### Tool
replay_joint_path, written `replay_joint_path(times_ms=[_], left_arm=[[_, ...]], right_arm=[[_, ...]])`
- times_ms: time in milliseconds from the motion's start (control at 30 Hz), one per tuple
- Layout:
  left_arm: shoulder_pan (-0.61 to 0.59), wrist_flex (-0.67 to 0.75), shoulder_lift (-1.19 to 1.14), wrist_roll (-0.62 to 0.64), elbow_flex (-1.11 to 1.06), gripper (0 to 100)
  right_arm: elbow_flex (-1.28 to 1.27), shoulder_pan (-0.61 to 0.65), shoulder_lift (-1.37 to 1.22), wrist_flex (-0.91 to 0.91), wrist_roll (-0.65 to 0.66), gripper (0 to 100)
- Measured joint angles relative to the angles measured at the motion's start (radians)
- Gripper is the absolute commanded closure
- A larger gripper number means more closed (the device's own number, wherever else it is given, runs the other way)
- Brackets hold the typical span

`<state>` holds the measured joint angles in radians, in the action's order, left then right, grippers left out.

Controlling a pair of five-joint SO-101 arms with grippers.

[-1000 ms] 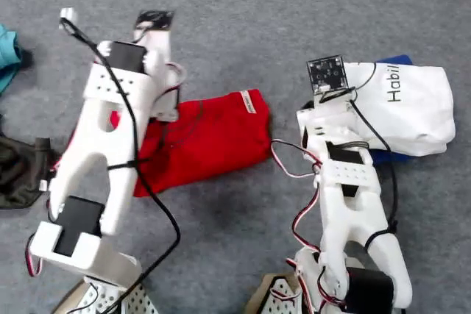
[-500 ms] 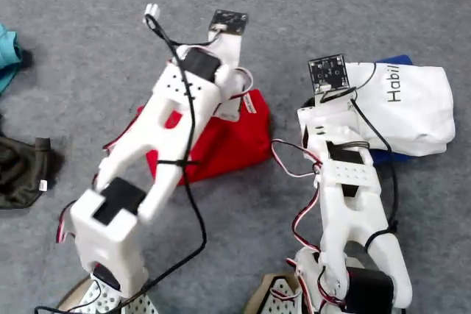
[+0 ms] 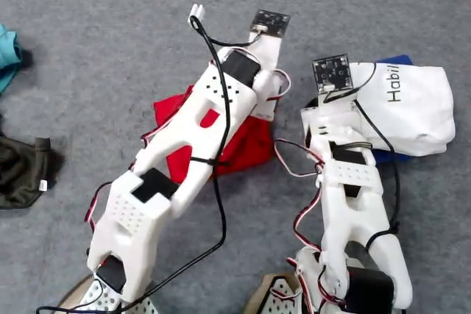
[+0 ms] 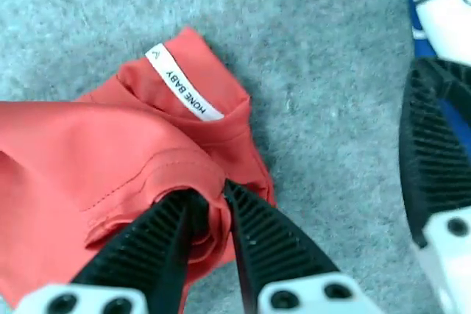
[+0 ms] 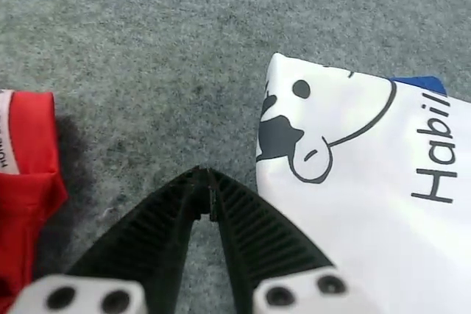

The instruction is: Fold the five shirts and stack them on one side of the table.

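The worktop (image 3: pixel 88 56) is covered in a grey, carpet-like fabric. My left arm (image 3: pixel 191 145) stretches diagonally across it, over the red shirt (image 3: pixel 250 145), which lies bunched near the middle. In the left wrist view, the left arm's jaws are clamped on a thick fold at the edge of the red shirt (image 4: pixel 88 152), close to its collar, where a white label (image 4: pixel 184 90) faces up. My right arm (image 3: pixel 353 189) stands just beside it. The right arm's jaws are closed with the tips touching and nothing between them, above bare worktop (image 5: pixel 147 49) between the red shirt (image 5: pixel 26 159) and the white shirt (image 5: pixel 368 182). That folded white shirt (image 3: pixel 412 108), printed with a cartoon figure, lies on top of a blue shirt (image 3: pixel 384 156) on the right side. At the left edge lie a teal garment (image 3: pixel 7 53) and a crumpled dark olive garment (image 3: pixel 18 170), well apart from the arms.
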<state>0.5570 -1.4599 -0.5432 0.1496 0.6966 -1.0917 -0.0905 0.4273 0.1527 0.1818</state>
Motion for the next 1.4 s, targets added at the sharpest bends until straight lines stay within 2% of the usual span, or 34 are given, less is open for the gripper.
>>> replay_joint_path(times_ms=[367, 633, 767, 867, 1000, 1100, 1267, 1400], left_arm=[[0.018, 0.000, -0.012, 0.054, 0.040, 97], [0.021, -0.014, -0.012, 0.068, 0.040, 82], [0.021, -0.046, -0.012, 0.107, 0.084, 83], [0.012, -0.112, -0.012, 0.117, 0.184, 87], [-0.083, -0.206, -0.012, 0.117, 0.334, 99], [-0.201, -0.273, -0.011, 0.106, 0.407, 98], [-0.410, -0.287, 0.002, 0.011, 0.370, 98], [-0.522, -0.287, 0.058, -0.037, 0.253, 98]], right_arm=[[0.000, -0.014, 0.000, 0.000, -0.032, 99.6], [0.000, -0.015, 0.000, 0.000, -0.035, 99.6], [0.000, -0.015, 0.000, 0.000, -0.035, 99.6], [0.000, -0.015, 0.000, 0.000, -0.035, 99.6], [0.000, -0.015, 0.000, 0.000, -0.035, 99.6], [0.003, -0.015, 0.000, 0.025, -0.029, 99.6], [0.203, 0.000, -0.003, 0.275, 0.025, 99.6], [0.394, 0.130, -0.008, 0.539, 0.092, 99.6]])
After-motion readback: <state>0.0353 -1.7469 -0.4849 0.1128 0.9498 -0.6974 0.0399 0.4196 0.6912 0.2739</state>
